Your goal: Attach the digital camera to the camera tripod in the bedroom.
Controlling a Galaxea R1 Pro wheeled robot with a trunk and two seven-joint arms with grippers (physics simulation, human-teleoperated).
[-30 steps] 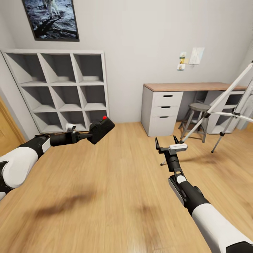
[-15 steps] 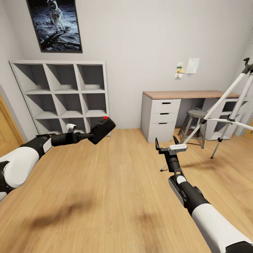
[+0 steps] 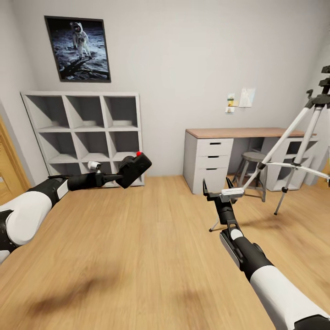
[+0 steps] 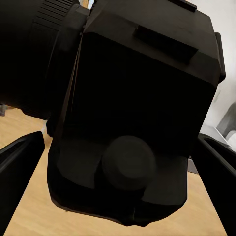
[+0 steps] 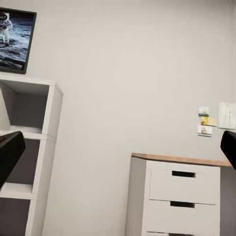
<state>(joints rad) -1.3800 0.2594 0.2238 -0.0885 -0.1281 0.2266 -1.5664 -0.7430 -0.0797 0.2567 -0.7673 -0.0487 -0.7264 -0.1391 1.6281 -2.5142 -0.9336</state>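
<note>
The tall silver-legged camera tripod (image 3: pixel 293 151) stands at far right by the white wood-topped desk (image 3: pixel 215 153); clipping its splayed legs could topple it. The left gripper (image 3: pixel 120 174) clamps the small black digital camera (image 3: pixel 133 168); the right gripper (image 3: pixel 219 189), spread, holds nothing.

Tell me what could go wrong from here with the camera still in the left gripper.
1. The digital camera juts past the left gripper, so it might slip in transit.
2. The camera tripod splays its legs beside the stool and desk; approaching could clip a leg.
3. The open right gripper leads and might bump it first.
</note>
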